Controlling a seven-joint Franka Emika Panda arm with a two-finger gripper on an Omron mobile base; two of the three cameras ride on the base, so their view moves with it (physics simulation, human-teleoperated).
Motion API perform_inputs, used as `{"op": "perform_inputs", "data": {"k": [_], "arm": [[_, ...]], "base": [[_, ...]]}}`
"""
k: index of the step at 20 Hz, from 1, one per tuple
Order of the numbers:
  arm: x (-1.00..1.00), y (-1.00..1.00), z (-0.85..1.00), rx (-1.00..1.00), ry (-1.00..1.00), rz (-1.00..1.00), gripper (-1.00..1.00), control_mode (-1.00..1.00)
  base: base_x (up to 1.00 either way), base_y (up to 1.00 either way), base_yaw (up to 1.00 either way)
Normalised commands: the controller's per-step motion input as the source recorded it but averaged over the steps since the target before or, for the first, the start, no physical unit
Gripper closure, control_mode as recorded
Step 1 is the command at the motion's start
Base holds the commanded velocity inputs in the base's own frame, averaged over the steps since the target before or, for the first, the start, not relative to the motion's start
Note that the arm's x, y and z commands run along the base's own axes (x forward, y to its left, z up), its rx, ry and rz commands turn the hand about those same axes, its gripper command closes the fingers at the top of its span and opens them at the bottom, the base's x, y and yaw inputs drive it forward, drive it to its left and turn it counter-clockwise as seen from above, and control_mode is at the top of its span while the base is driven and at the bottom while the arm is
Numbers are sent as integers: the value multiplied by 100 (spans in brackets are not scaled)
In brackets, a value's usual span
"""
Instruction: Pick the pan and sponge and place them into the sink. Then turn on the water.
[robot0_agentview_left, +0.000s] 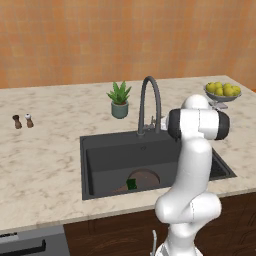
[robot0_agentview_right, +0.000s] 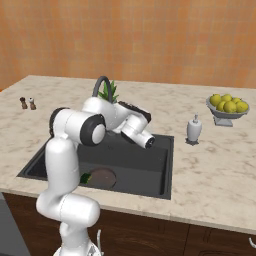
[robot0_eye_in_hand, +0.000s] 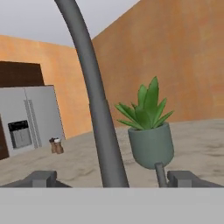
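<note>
Black matte sink (robot0_agentview_left: 100, 150) holds round pan (robot0_agentview_left: 142, 179), seemingly under green-faced sponge (robot0_agentview_left: 131, 184).

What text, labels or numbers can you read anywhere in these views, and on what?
None can be read.
The white dispenser bottle by the sink is plain, with no label.
The fridge in the hand view has a dark panel on its door, too blurred to show any writing.
The two shakers and the plant pot are unmarked.
</note>
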Motion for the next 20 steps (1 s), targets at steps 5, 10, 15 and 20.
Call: {"op": "perform_inputs", "data": {"k": [5,10,15,20], "arm": [[26,0,-4,0,0,0,-100,-100],[35,1,-21,-2,0,0,-100,-100],[34,0,-35,-2,0,0,-100,-100],[36,0,-22,0,0,0,-100,-100]], "base": [[0,0,0],[0,0,0],[0,0,0],[0,0,0]]}}
